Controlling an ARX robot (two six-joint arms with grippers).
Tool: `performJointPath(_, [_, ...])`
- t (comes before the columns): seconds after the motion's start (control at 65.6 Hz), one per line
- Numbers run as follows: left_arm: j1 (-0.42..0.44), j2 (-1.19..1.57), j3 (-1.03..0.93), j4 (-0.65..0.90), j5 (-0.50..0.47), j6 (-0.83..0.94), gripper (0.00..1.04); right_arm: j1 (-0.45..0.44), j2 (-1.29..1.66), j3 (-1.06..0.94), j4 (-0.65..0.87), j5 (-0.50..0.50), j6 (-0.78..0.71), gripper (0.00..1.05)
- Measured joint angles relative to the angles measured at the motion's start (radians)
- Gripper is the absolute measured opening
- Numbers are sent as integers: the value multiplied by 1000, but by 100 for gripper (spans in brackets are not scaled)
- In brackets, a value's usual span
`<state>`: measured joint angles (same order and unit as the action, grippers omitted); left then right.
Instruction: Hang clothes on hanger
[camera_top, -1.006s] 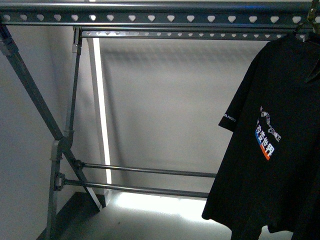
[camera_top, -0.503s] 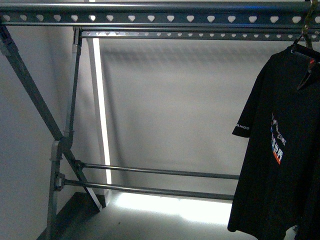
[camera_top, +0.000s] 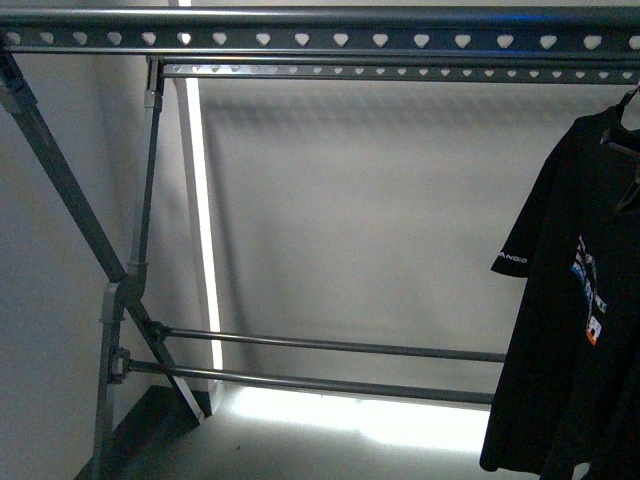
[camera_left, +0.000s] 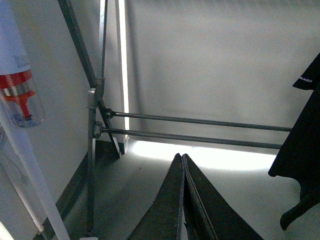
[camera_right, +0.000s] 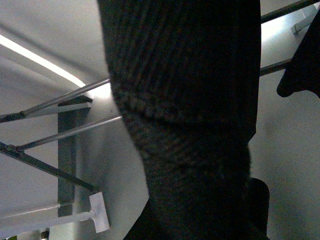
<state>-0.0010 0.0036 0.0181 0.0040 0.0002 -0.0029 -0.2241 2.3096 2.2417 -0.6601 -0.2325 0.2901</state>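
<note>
The hanger (camera_top: 320, 15) is a grey metal rack spanning the top of the front view, a round rail above strips punched with hearts, with crossed legs (camera_top: 120, 280) at the left. The black T-shirt (camera_top: 585, 300) hangs at the far right, its top a little below the rail, with white sleeve lettering and part of the print showing. In the right wrist view its dark cloth (camera_right: 185, 100) fills the middle and hides my right gripper, which is shut on it. My left gripper (camera_left: 181, 156) is shut and holds nothing. It is low in front of the rack's lower bars (camera_left: 200, 130), left of the shirt's hem (camera_left: 300, 150).
A white pole with a red-banded bottle (camera_left: 20, 90) stands close on the left of the left wrist view. A white T-shaped foot (camera_right: 97, 212) lies on the floor by the rack's lower bars. A bright light strip (camera_top: 200, 220) runs down the wall behind the rack.
The T-shirt has swung to the right and dropped a little away from the rail, so less of it is in the front view. The rack has not moved.
</note>
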Motion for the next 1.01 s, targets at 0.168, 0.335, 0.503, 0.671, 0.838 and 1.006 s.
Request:
performJointPath(0.168, [0, 0, 0, 0, 0, 0, 4, 0, -58, -88, 39, 0, -5, 8])
performJointPath(0.335, [0, 0, 0, 0, 0, 0, 4, 0, -58, -95, 49, -5, -6, 8])
performJointPath(0.503, [0, 0, 0, 0, 0, 0, 4, 1, -85, -182, 121, -30, -3, 35])
performJointPath(0.671, [0, 0, 0, 0, 0, 0, 4, 15, -199, -408, 334, -19, -23, 61])
performJointPath(0.838, [0, 0, 0, 0, 0, 0, 4, 16, -503, -797, 701, 48, -105, 91])
performJointPath(1.006, [0, 0, 0, 0, 0, 0, 4, 8, -967, -1275, 1086, 84, -194, 97])
